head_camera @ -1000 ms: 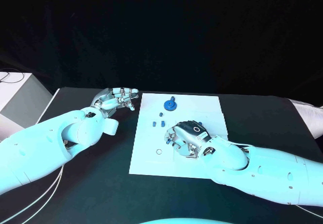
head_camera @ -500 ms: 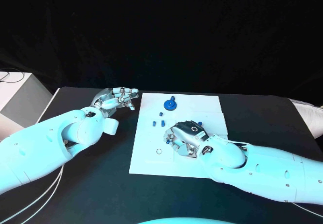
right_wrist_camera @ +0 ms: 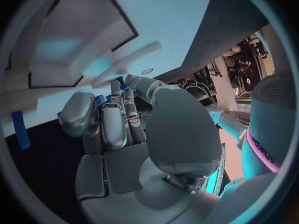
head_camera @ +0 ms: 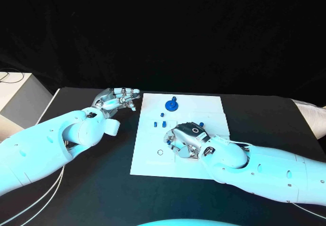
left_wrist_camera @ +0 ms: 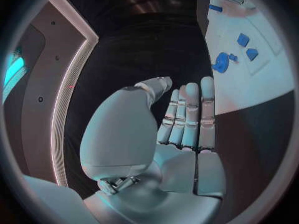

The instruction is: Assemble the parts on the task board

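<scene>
Nothing much has moved: right hand [head_camera: 184,140] stays curled on the white board [head_camera: 204,106], pinching a small blue part [right_wrist_camera: 99,100] per its wrist view. Left hand [head_camera: 117,100] stays beside the board's edge, fingers straight, empty. Blue knob [head_camera: 172,105] stands at the far end.

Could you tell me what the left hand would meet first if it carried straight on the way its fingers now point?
Probably the task board. The left hand sits beside the board's far left corner, fingers aimed across it; past the edge, the round blue part seems nearest that line. Height above the board is unclear.
</scene>
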Robot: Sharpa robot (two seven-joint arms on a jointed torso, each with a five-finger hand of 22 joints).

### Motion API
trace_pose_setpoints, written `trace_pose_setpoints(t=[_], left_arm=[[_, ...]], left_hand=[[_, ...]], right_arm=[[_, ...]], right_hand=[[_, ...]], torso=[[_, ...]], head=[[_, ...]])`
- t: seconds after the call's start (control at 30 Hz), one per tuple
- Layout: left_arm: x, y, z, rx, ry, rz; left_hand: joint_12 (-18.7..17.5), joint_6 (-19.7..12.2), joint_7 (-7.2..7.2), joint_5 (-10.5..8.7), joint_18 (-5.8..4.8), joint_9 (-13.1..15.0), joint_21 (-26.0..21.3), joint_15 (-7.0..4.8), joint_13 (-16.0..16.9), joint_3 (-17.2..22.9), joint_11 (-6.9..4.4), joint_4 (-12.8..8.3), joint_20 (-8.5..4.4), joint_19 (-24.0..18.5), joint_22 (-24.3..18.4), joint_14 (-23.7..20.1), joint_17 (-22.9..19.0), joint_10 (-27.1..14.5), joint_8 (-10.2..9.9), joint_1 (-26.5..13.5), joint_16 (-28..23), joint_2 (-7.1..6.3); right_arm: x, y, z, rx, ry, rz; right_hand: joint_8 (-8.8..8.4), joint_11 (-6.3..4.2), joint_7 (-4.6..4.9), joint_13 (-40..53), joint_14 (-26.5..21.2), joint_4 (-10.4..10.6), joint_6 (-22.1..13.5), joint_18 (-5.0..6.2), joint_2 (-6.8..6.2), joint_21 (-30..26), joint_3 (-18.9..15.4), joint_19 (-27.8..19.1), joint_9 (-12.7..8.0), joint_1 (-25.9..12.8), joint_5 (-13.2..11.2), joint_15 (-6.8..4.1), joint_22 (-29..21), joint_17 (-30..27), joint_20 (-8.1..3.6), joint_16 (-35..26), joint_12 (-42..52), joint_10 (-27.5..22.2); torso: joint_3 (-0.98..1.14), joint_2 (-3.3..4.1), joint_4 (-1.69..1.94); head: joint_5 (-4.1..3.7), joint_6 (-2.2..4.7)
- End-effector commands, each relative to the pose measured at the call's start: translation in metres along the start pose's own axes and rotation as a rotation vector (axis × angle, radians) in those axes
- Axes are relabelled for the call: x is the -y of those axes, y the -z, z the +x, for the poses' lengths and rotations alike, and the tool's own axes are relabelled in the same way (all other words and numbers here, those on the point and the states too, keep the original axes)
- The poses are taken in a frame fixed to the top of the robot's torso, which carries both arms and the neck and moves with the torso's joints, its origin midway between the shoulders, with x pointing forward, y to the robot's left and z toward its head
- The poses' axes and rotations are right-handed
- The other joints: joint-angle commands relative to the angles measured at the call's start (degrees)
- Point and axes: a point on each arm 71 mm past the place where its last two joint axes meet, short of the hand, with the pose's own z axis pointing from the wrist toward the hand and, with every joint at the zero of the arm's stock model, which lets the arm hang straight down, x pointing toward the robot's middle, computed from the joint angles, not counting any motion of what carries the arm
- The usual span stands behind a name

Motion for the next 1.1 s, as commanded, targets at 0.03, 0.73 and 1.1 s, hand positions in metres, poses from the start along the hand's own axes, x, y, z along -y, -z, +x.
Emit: trace_pose_setpoints(t=[0.03,0.73,1.1], left_arm=[[0.0,0.0,0.002,-0.012,0.008,0.002],[0.0,-0.001,0.0,-0.007,0.006,-0.002],[-0.002,0.0,-0.001,-0.007,0.006,-0.006]], left_hand=[[0.24,-0.02,0.29,0.05,0.93,-0.05,-0.24,-0.07,-0.1,-0.39,0.05,-0.07,-0.06,0.43,-0.09,0.17,-0.07,-0.39,-0.12,0.33,-0.2,0.24],[0.27,0.0,0.3,0.03,0.93,-0.05,-0.26,-0.07,-0.09,-0.41,0.05,-0.03,-0.06,0.46,-0.11,0.19,-0.08,-0.37,-0.12,0.32,-0.21,0.28],[0.36,0.03,0.32,0.0,0.91,-0.08,-0.39,-0.06,-0.1,-0.5,0.07,0.12,-0.07,0.6,-0.23,0.27,-0.14,-0.36,-0.1,0.34,-0.25,0.36]], right_arm=[[-0.003,0.002,0.008,-0.054,-0.005,-0.018],[0.004,0.006,-0.001,0.047,-0.011,0.043],[0.027,0.02,-0.027,0.027,-0.075,0.133]], right_hand=[[-0.73,0.3,0.17,-0.64,1.76,0.09,-1.1,-0.4,-0.91,-1.13,-0.54,-0.51,-0.2,0.28,-0.16,0.58,-1.11,-0.54,0.42,-0.25,-0.37,-2.13],[-4.96,1.46,1.6,-2.64,0.91,0.42,-5.53,0.64,-0.63,-6.59,-6.47,-1.92,-1.53,3.15,1.41,1.53,-6.16,-3.49,1.5,-0.76,0.48,-8.19],[-5.01,0.87,1.13,-2.39,1.07,1.49,-4.16,0.24,-0.6,-4.69,-5.94,-0.73,-1.48,2.98,1.89,1.08,-4.04,-3.13,1.12,0.09,2.61,-4.81]], torso=[[0.06,-0.01,0.07],[0.1,0.01,0.03],[0.06,-0.06,-0.08]], head=[[-0.1,0.05],[-0.63,0.82],[-1.4,1.5]])
